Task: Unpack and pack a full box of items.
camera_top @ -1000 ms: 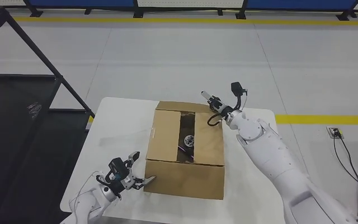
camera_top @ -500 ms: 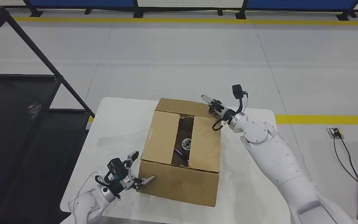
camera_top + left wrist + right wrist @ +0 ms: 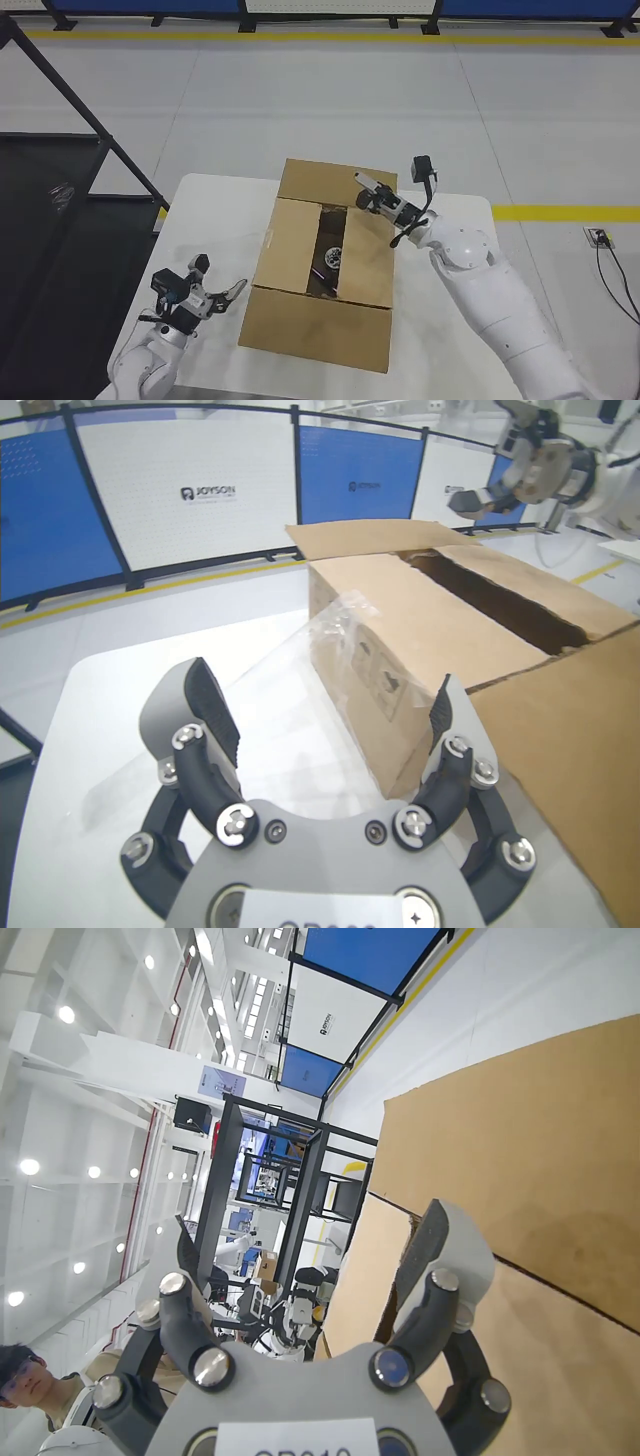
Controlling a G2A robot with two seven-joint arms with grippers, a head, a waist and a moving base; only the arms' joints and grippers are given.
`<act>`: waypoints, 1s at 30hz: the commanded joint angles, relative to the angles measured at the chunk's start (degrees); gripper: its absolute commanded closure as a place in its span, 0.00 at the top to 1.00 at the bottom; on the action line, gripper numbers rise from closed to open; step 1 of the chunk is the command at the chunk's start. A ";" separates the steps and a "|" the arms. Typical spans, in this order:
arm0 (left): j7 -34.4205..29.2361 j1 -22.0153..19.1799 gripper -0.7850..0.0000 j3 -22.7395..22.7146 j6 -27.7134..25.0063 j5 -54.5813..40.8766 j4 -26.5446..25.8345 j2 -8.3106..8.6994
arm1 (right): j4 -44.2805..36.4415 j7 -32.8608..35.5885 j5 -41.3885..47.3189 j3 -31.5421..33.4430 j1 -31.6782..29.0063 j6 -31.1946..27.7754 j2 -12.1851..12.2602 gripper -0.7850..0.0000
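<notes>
Backed my left gripper (image 3: 222,295) off the box (image 3: 320,325) corner, which now sits just ahead of its spread jaws; the box has swung (my push, I judge). Right gripper (image 3: 371,191), jaws apart too, hovers at a flap (image 3: 370,1253) edge, ready to fold it open.

Top view: high above arms, looking down on whole table (image 3: 215,215) and box (image 3: 300,240). Left wrist view: low over table's near-left corner, close, facing box; right gripper (image 3: 482,502) beyond. Right wrist view: rolled sideways, close over box top. Box shared by all.
</notes>
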 commanded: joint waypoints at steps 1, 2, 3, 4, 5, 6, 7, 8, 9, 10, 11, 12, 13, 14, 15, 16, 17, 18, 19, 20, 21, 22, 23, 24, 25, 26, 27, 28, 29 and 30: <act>-2.23 -0.55 1.00 0.54 3.33 -0.62 0.48 -0.29 | 0.04 -0.06 -0.01 0.00 0.03 -0.08 -0.01 1.00; -2.92 -0.79 1.00 0.89 4.21 -0.46 0.72 -0.40 | 0.04 -0.06 -0.01 0.00 0.03 -0.08 -0.01 1.00; -3.52 -1.05 1.00 1.26 4.77 -0.51 1.00 -0.52 | 0.04 -0.06 -0.01 0.00 0.03 -0.08 -0.01 1.00; -3.79 -1.34 1.00 1.66 4.98 -0.40 1.19 -0.61 | 0.04 -0.06 -0.01 0.00 0.03 -0.08 -0.01 1.00; -4.27 -1.63 1.00 2.01 5.25 -0.16 1.60 -0.69 | 0.04 -0.06 -0.01 0.00 0.03 -0.08 -0.01 1.00; -4.85 -2.03 1.00 2.39 5.69 0.06 1.96 -0.79 | -0.31 0.12 0.07 -0.07 -0.55 -0.01 -0.01 1.00; -5.33 -2.46 1.00 2.86 6.10 0.49 2.19 -0.89 | -1.08 1.07 0.31 -0.07 -1.37 -0.20 0.03 1.00; -5.73 -2.89 1.00 3.38 6.27 0.77 2.42 -1.00 | -1.65 2.67 0.23 -0.19 -2.03 -0.23 0.10 1.00; -5.93 -3.31 1.00 3.81 6.23 0.72 2.66 -1.12 | -2.07 3.93 0.04 -0.23 -2.36 0.08 0.17 1.00; -6.11 -3.73 1.00 4.24 5.97 0.99 2.84 -1.19 | -2.63 5.19 -0.59 -0.55 -2.64 0.44 0.19 1.00; -6.23 -4.10 1.00 4.52 5.95 1.27 3.05 -1.25 | -3.13 6.41 -1.09 -0.85 -2.85 0.88 0.19 1.00; -6.24 -4.44 1.00 4.78 5.70 1.53 3.18 -1.30 | -3.70 7.84 -1.65 -1.28 -2.92 1.54 0.18 1.00; -6.23 -4.69 1.00 4.97 5.46 1.60 3.36 -1.35 | -4.23 8.65 -2.25 -1.59 -2.99 1.88 0.15 1.00; -6.30 -4.91 1.00 5.11 5.32 1.76 3.48 -1.39 | -4.62 9.33 -2.69 -1.90 -3.06 2.54 0.11 1.00; -6.28 -5.05 1.00 5.26 5.16 1.89 3.52 -1.42 | -5.05 10.23 -3.10 -2.30 -3.04 3.19 0.05 1.00; -6.16 -5.15 1.00 5.42 4.81 2.15 3.47 -1.44 | -5.38 10.59 -3.43 -2.57 -3.01 3.56 -0.03 1.00; -5.95 -5.17 1.00 5.52 4.52 2.42 3.47 -1.44 | -5.57 10.88 -3.72 -2.95 -2.98 3.99 -0.15 1.00; -5.79 -5.16 1.00 5.58 4.37 2.58 3.48 -1.46 | -5.59 11.39 -4.00 -3.43 -2.86 4.57 -0.29 1.00; -5.66 -5.12 1.00 5.66 4.22 2.72 3.44 -1.47 | -5.54 11.70 -3.96 -3.78 -2.68 4.96 -0.46 1.00; -5.52 -5.07 1.00 5.75 4.02 2.88 3.37 -1.49 | -5.38 12.36 -3.79 -4.24 -2.45 5.30 -0.65 1.00; -5.34 -5.00 1.00 5.81 3.95 3.11 3.25 -1.50 | -5.07 13.07 -3.64 -4.70 -2.18 5.57 -0.85 1.00; -5.19 -4.89 1.00 5.90 3.78 3.35 3.12 -1.50 | -4.62 13.49 -3.44 -5.13 -1.85 5.84 -1.08 1.00; -5.09 -4.79 1.00 5.89 3.74 3.45 3.04 -1.51 | -4.05 13.69 -3.64 -5.64 -1.44 6.23 -1.32 1.00; -5.01 -4.68 1.00 5.90 3.71 3.56 2.88 -1.51 | -3.50 13.95 -3.83 -6.17 -0.97 6.57 -1.56 1.00; -4.91 -4.52 1.00 5.94 3.56 3.92 2.69 -1.50 | -2.83 14.23 -3.96 -6.77 -0.50 7.01 -1.85 1.00; -4.83 -4.36 1.00 5.91 3.53 4.08 2.56 -1.49 | -2.18 14.43 -3.98 -7.34 -0.06 7.29 -2.15 1.00; -4.76 -4.20 1.00 5.91 3.37 4.33 2.39 -1.48 | -1.52 14.74 -3.81 -7.89 0.37 7.45 -2.47 1.00; -4.68 -4.04 1.00 5.86 3.30 4.43 2.29 -1.47 | -0.70 14.82 -3.76 -8.37 0.83 7.52 -2.77 1.00; -4.63 -3.90 1.00 5.82 3.31 4.48 2.19 -1.47 | 0.13 14.88 -3.69 -8.83 1.28 7.58 -3.08 1.00; -4.61 -3.78 1.00 5.78 3.33 4.52 2.08 -1.47 | 0.93 15.02 -3.49 -9.28 1.72 7.61 -3.41 1.00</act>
